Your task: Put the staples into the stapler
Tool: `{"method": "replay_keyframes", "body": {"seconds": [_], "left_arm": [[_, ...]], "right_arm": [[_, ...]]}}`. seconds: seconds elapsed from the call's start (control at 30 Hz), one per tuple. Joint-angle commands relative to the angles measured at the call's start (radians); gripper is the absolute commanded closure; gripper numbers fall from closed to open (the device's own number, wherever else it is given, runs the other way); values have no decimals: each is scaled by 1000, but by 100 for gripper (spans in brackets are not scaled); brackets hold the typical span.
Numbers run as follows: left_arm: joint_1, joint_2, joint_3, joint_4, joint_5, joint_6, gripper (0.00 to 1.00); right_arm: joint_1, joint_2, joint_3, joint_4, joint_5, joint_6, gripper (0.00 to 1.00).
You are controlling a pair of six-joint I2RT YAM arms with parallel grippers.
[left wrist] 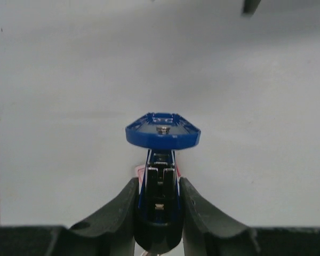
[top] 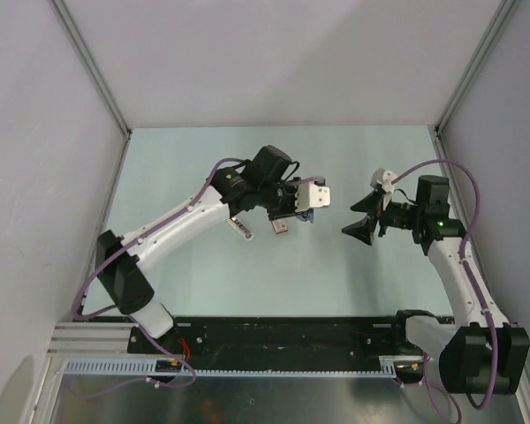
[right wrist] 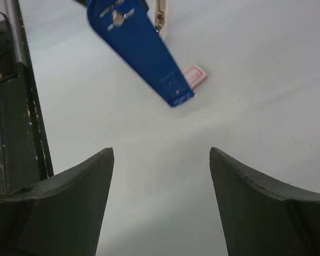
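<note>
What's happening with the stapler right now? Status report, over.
Left gripper shut on stapler, its lid swung open. Right gripper open, empty. Pink staple box lies beneath, not gripped. Nothing between the grippers.

- A pale greenish table top (top: pixel 247 291) is enclosed by plain white panels, among them the back wall (top: pixel 283 62).
- A metal post (top: pixel 88 66) is seen at the left rear corner.
- A black plate (top: pixel 291 340) is laid along the near edge, bordered by a white slotted strip (top: pixel 274 371).
</note>
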Motion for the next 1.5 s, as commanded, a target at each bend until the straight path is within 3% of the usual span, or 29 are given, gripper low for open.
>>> {"method": "replay_keyframes", "body": {"seconds": [0.0,0.37,1.17,1.47], "left_arm": [[-4,-94,-36,38,92,-55,100],[4,-111,-85,36,156,-94,100],[27,-14,-43,37,130,-137,100],[30,-1,-35,38,141,-145,100]], "right_arm": [[114,44,4,308,-43,131,22],[315,202,4,648,-78,288,22],[371,229,-59,704,-159,331,23],[381,250,-94,792,-85,367,37]]}}
